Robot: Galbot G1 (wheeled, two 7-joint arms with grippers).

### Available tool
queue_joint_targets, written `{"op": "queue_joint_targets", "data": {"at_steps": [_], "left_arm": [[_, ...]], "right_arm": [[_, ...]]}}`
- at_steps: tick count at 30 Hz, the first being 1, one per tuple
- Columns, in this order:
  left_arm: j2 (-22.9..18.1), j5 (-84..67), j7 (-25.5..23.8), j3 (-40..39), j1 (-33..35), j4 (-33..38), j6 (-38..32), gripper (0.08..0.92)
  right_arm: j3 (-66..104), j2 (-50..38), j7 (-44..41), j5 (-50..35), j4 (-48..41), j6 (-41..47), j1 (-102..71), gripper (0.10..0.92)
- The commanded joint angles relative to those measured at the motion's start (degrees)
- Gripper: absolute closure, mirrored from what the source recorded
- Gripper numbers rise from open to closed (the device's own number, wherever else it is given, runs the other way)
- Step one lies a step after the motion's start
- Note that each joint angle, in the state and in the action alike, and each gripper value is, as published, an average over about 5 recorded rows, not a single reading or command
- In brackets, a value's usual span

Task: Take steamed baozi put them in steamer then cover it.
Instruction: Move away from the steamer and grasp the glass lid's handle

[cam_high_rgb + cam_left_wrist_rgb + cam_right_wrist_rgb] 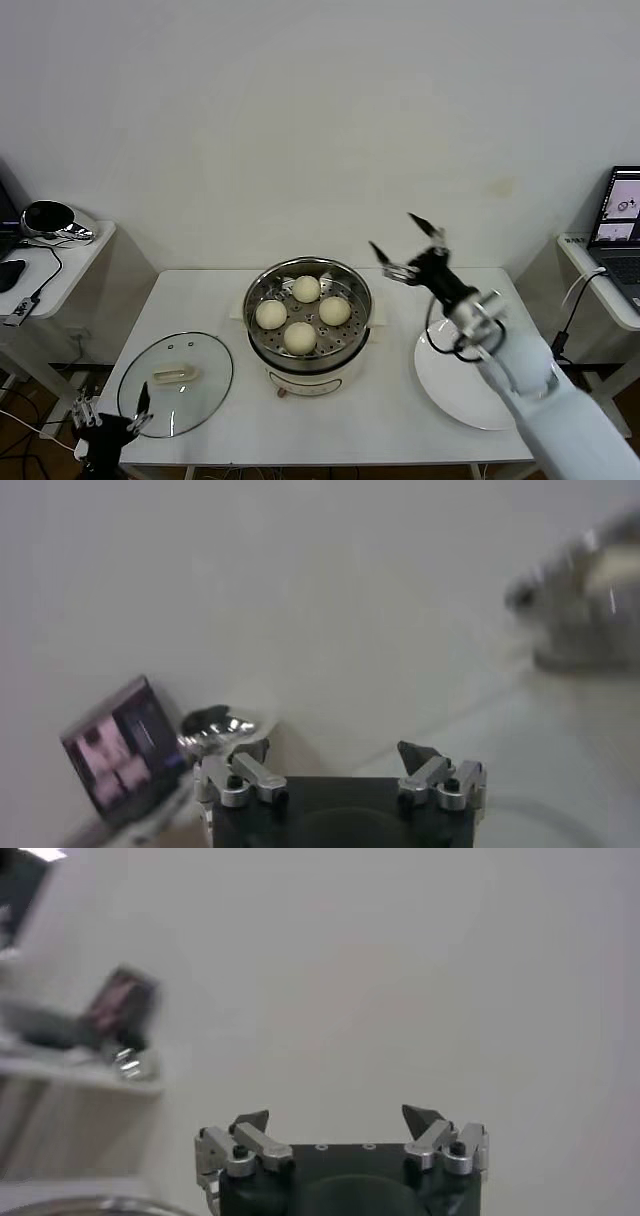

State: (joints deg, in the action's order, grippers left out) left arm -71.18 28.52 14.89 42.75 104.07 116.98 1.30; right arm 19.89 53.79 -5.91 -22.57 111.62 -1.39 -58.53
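Note:
Several cream-white baozi [303, 312] lie in the shiny steel steamer [262, 290] on its white pot base at the table's middle. The glass cover [176, 383] with its cream bar handle lies flat on the table to the steamer's left. My right gripper [405, 243] is open and empty, raised above the table to the right of the steamer; its wrist view [338, 1116] shows mostly wall. My left gripper [112, 414] is raised at the table's front left corner, beside the cover, open and empty; it also shows in its own wrist view [335, 750].
A flat white plate [452, 385] lies on the table at the right, under my right arm. A side table with a helmet [50, 219] stands at far left. A laptop [620, 212] sits on a shelf at far right.

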Motion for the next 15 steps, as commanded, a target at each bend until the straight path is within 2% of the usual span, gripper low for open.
{"op": "queue_joint_targets", "data": {"at_steps": [1, 9, 15], "left_arm": [[5.4, 36.8, -4.2, 6.4, 5.2, -7.8, -2.7, 0.177], [7.8, 40.5, -4.2, 0.8, -3.0, -13.3, -6.1, 0.177], [9.1, 40.6, -4.1, -1.3, -6.0, -15.1, -6.5, 0.177]], "right_arm": [[30.2, 15.0, 0.2, 6.1, 3.6, -5.9, -27.9, 0.203], [31.5, 18.2, 1.7, 7.1, 5.6, -6.3, -32.0, 0.203], [31.7, 19.4, 2.2, 7.8, 5.2, -7.2, -33.4, 0.203]]}}
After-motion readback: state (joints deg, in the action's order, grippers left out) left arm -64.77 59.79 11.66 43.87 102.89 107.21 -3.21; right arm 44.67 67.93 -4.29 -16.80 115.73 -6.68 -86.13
